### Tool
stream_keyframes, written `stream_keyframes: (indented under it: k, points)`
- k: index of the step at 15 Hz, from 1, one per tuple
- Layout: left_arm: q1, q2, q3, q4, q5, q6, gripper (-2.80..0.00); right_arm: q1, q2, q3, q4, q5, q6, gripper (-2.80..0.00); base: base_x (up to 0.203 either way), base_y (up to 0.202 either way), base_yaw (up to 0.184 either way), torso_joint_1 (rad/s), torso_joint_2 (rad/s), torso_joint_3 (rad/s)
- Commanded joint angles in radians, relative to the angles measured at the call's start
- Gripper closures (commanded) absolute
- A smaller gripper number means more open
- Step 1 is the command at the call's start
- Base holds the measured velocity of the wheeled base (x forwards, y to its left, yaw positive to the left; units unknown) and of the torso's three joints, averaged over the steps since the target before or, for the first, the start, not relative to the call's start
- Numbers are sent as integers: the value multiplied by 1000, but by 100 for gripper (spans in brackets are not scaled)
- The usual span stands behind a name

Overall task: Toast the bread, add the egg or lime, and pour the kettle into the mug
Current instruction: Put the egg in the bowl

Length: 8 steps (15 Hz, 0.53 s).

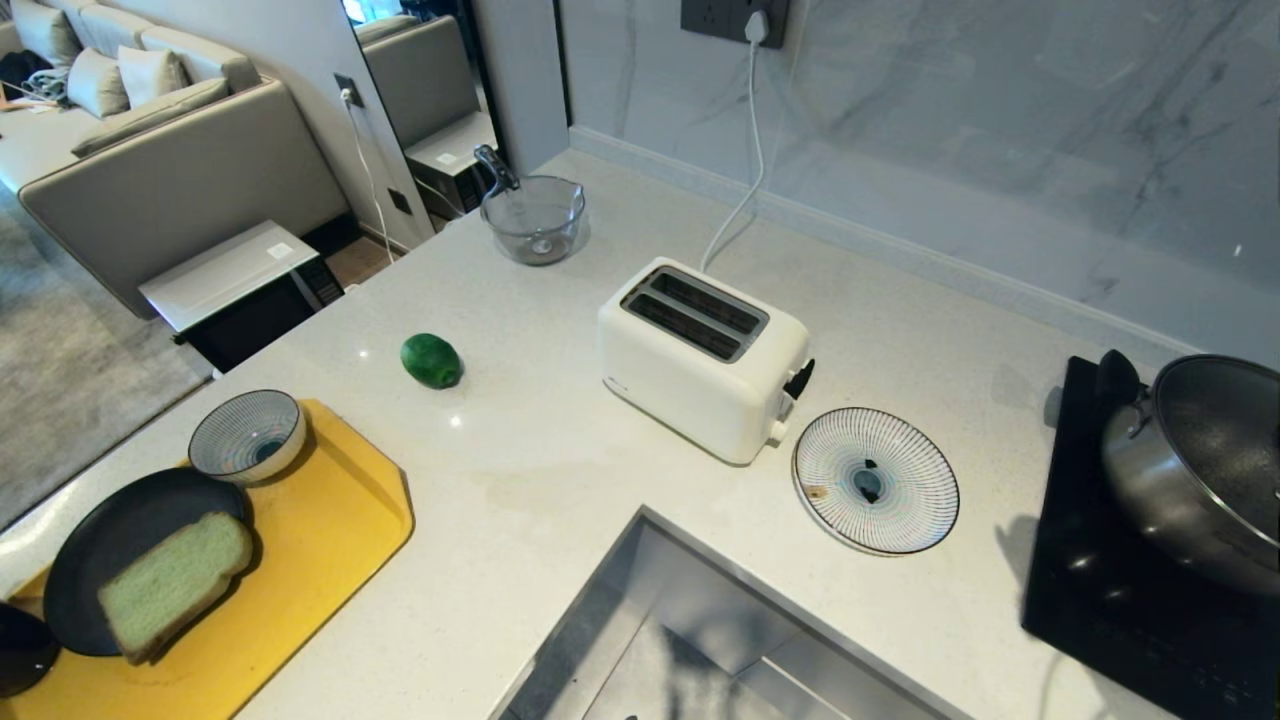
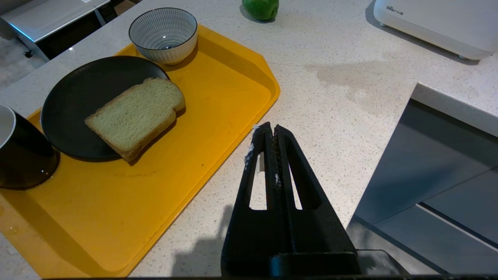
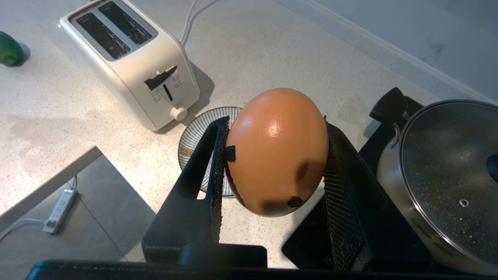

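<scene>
Two sets of jaws are mine, and only one is holding anything. My right gripper [image 3: 274, 171] is clamping the egg [image 3: 277, 167] between both pads, the shell glossy with dark spots low on its side; it is hanging above the bench [image 1: 560, 470], over the striped plate [image 1: 876, 480] that is lying just beside the white toaster [image 1: 703, 357]. My left gripper [image 2: 271, 134] is sitting with its jaws pressed together and empty, hovering over the bare bench between the yellow tray [image 2: 218, 97] and the sink [image 1: 700, 640].

The bread [image 1: 173, 583] is lying flat on the black plate [image 1: 110, 545] on the tray, one end overhanging the plate's rim. The striped bowl [image 1: 247, 435] is standing on the tray's far corner, touching or nearly touching the plate. The mug [image 2: 19, 151] is standing at the tray's near end, just beside the plate, only partly showing. The lime [image 1: 431, 360] is resting on the bench between the tray and the toaster, apart from both. The toaster's two slots are showing empty, its cord running up to the wall socket [image 1: 735, 18]. A glass bowl [image 1: 533, 218] is standing at the far edge of the bench. A lidded steel pot [image 1: 1195, 460] is sitting on the black hob [image 1: 1120, 590] to the right of the striped plate.
</scene>
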Motion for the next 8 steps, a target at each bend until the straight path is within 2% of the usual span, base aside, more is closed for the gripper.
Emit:
stream_keyframes:
  k: [1, 8]
  points:
    - [0, -2, 17, 0, 0, 0, 0, 0, -28, 0, 0, 3, 0, 0, 0, 0, 0, 0, 0, 0]
    - [0, -2, 17, 0, 0, 0, 0, 0, -28, 7, 0, 0, 1, 0, 0, 0, 0, 0, 0, 0]
